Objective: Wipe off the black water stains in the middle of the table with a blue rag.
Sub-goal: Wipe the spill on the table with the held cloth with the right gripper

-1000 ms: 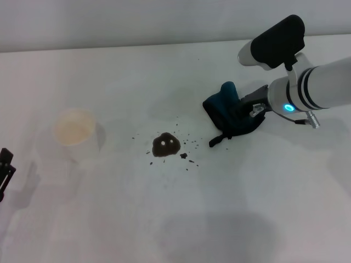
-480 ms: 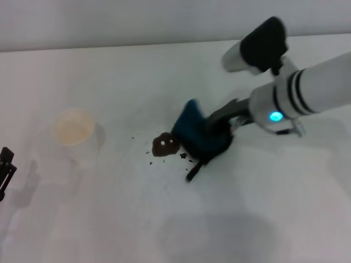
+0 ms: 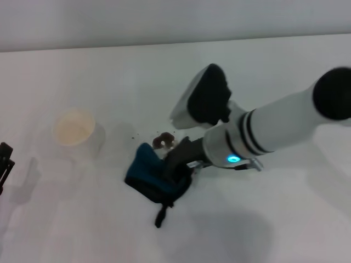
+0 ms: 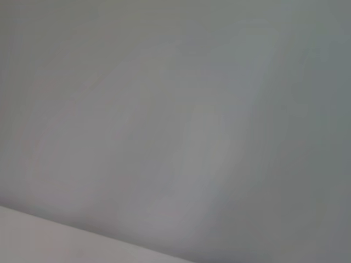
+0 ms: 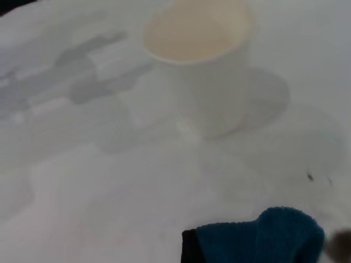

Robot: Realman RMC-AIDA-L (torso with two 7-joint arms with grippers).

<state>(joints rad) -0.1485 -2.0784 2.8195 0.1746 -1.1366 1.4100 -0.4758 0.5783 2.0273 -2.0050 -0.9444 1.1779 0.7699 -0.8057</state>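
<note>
Just left of frame centre the right pincer (image 3: 174,174) grips the rag (image 3: 151,176) on the worktop (image 3: 274,230), below-left of the stain (image 3: 163,140); its sweep risks missing residue or nudging the cup (image 3: 74,131).

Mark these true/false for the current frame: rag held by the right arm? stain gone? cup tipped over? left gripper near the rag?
1. The right gripper holds the rag. True.
2. The stain is gone. False: a dark patch shows beside the arm.
3. The cup lies tipped over. False: it stands upright, mouth up.
4. The left gripper is at the rag. False: it sits at the table's left edge, apart.
</note>
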